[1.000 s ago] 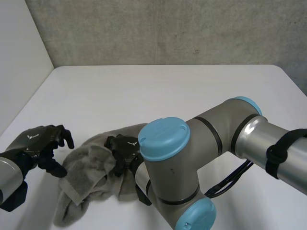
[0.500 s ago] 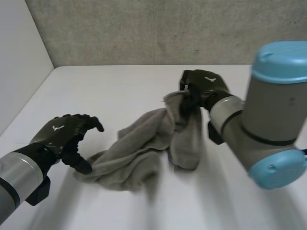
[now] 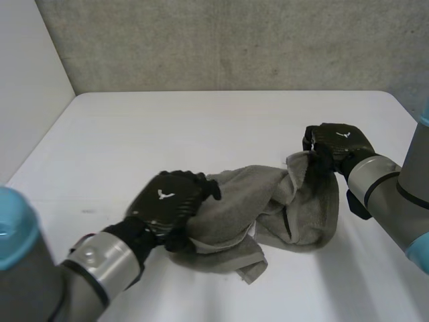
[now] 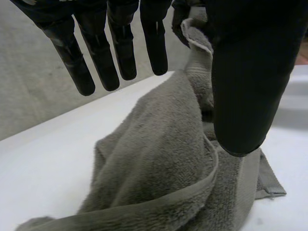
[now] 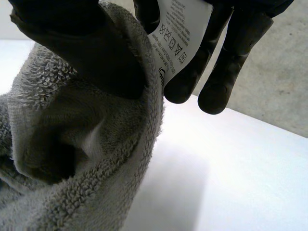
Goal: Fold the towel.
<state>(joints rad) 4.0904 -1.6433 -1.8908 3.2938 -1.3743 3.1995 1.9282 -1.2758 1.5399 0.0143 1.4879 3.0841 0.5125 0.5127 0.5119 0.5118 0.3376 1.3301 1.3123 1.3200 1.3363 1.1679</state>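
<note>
A crumpled grey towel (image 3: 268, 201) lies on the white table (image 3: 201, 127), right of the middle. My right hand (image 3: 338, 144) holds the towel's right corner lifted off the table. In the right wrist view its thumb (image 5: 77, 43) and fingers pinch that corner of the towel (image 5: 72, 159), with the white care label (image 5: 180, 33) between them. My left hand (image 3: 167, 201) is in the air over the towel's left end. In the left wrist view its fingers (image 4: 96, 57) are straight and spread above the towel (image 4: 163, 168), and the thumb stands apart from them.
A white side wall (image 3: 27, 87) runs along the table's left edge and a grey wall (image 3: 234, 40) stands behind it. Bare tabletop lies behind the towel and to its left.
My right hand has carried the towel's corner to the right, dragging the towel along. My left hand has moved right over the towel's left end.
</note>
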